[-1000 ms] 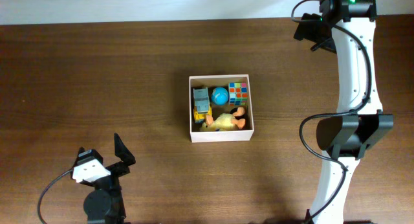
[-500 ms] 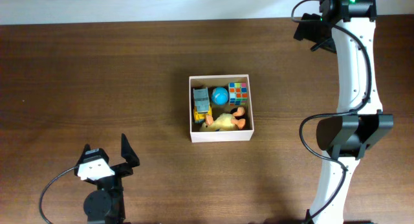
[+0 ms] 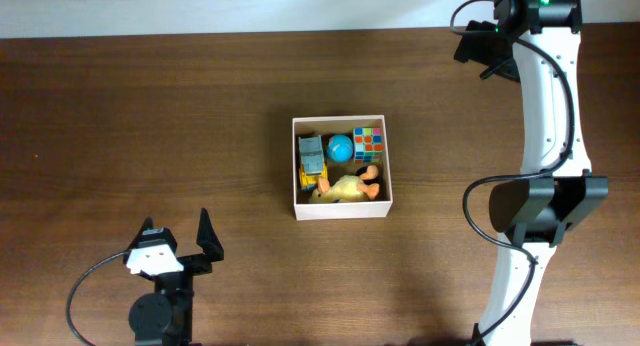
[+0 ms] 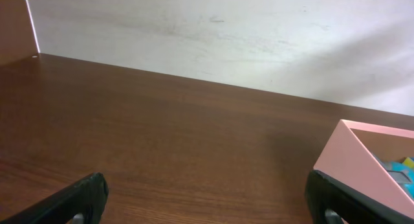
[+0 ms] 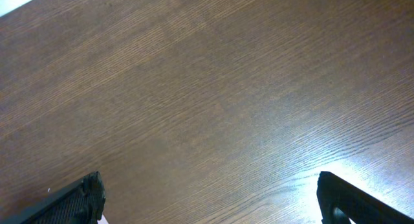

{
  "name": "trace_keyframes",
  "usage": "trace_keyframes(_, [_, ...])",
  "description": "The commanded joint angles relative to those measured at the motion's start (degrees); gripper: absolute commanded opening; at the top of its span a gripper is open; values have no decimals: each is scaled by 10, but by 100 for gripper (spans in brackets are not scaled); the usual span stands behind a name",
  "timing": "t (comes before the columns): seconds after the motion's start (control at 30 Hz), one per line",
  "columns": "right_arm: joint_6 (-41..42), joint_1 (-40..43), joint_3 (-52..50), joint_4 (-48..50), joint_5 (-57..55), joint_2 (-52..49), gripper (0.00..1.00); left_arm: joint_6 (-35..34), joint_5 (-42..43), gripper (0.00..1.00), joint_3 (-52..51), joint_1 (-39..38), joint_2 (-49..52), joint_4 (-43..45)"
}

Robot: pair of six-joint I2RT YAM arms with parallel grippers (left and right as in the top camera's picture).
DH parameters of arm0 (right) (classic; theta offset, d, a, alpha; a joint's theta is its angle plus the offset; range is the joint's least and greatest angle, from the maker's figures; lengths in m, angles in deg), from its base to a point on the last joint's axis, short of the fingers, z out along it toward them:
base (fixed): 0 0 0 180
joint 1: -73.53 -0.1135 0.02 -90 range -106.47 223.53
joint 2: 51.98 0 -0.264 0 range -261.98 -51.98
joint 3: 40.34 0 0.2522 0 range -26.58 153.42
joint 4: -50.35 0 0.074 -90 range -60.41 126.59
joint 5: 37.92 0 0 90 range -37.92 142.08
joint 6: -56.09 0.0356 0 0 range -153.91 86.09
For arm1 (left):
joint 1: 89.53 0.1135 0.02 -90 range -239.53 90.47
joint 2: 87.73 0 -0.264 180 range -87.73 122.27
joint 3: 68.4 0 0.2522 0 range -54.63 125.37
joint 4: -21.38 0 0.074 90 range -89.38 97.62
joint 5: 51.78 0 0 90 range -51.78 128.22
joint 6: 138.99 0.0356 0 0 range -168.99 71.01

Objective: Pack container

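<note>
Container looks light, thin-walled, likely flexy: pinch near wall by a corner; left gripper and right gripper both spread, empty.

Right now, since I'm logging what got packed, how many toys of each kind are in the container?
Toy truck: 1
Blue ball: 1
Puzzle cube: 1
Yellow duck toy: 1
Total: 4, all inside the container.
</note>
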Motion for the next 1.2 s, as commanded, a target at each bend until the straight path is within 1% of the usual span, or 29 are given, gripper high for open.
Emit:
trace_keyframes(0.0, [3,2,1,0,-7,7,99,9,15,99,-1,3,-6,-4])
trace_keyframes(0.77, [3,2,1,0,-7,7,99,9,15,99,-1,3,-6,-4])
trace_keyframes(1.03, [3,2,1,-8,12,7,99,10,15,99,-1,3,-6,-4])
trace_keyframes(1.17, [3,-11,1,-25,12,38,99,9,15,99,-1,3,-6,-4])
